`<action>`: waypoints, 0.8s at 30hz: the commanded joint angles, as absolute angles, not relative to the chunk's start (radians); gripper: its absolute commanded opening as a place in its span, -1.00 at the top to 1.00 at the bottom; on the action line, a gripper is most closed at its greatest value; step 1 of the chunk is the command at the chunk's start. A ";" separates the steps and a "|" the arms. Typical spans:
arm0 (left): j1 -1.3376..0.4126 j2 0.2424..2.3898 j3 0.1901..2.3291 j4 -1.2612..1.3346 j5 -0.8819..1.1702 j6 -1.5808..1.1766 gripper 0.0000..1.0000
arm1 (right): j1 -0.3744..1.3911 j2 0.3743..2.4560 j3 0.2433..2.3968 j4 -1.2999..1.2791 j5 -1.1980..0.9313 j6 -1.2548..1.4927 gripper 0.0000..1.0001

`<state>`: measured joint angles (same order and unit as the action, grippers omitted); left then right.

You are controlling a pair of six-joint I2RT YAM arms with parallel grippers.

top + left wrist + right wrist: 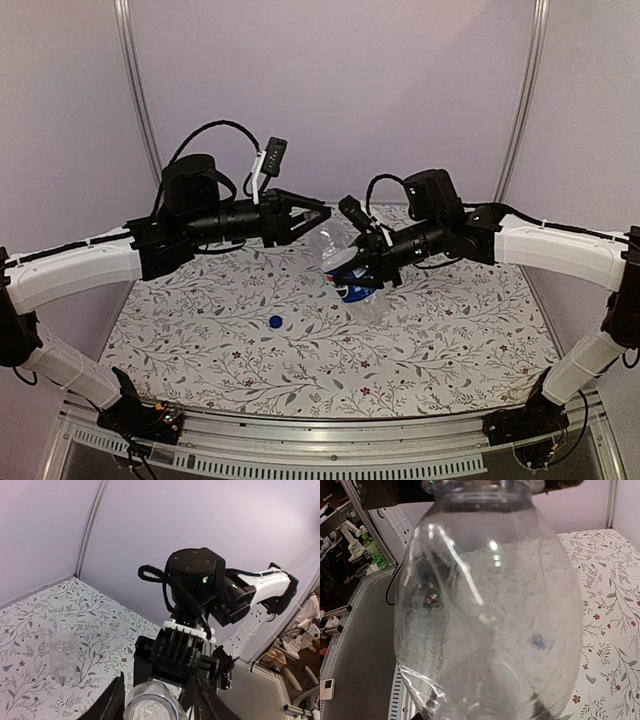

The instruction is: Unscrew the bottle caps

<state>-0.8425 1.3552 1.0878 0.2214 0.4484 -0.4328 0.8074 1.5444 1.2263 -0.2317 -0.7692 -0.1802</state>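
My right gripper (365,272) is shut on the body of the Pepsi bottle (352,283) and holds it tilted above the table, neck toward the upper left. The clear bottle (490,605) fills the right wrist view and hides those fingers. My left gripper (322,218) reaches in from the left. In the left wrist view its dark fingers (114,700) press on either side of the bottle's capless mouth (150,706). A blue cap (275,321) lies loose on the table. The plain bottle (64,652) stands upright; whether it carries a cap is unclear.
The flowered tablecloth (200,350) covers the table between pale walls. A metal rail (300,440) runs along the near edge, by both arm bases. The right arm's wrist housing (195,575) sits close in front of the left gripper.
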 commanded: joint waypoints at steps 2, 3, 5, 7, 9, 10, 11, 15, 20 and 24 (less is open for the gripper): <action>-0.855 1.367 1.105 0.206 0.460 -0.410 0.08 | 0.815 1.549 1.263 -0.217 -0.766 -0.186 0.20; -0.856 1.365 1.103 0.203 0.459 -0.408 0.08 | 0.815 1.549 1.262 -0.218 -0.764 -0.186 0.20; -0.855 1.362 1.098 0.200 0.452 -0.403 0.05 | 0.815 1.548 1.262 -0.218 -0.762 -0.186 0.19; -0.855 1.358 1.090 0.199 0.445 -0.398 -0.02 | 0.814 1.546 1.262 -0.218 -0.763 -0.187 0.19; -0.854 1.350 1.077 0.200 0.434 -0.395 -0.05 | 0.815 1.546 1.262 -0.218 -0.763 -0.187 0.20; -0.855 1.345 1.072 0.203 0.430 -0.393 -0.06 | 0.815 1.545 1.261 -0.218 -0.763 -0.187 0.20; -0.854 1.340 1.067 0.207 0.428 -0.390 -0.06 | 0.815 1.545 1.261 -0.218 -0.764 -0.187 0.19; -0.855 1.326 1.051 0.219 0.418 -0.381 -0.02 | 0.815 1.545 1.260 -0.218 -0.767 -0.190 0.20; -0.855 1.331 1.052 0.223 0.423 -0.376 0.15 | 0.815 1.550 1.259 -0.217 -0.766 -0.190 0.20; -0.853 1.333 1.058 0.224 0.424 -0.373 0.24 | 0.815 1.555 1.256 -0.219 -0.766 -0.189 0.20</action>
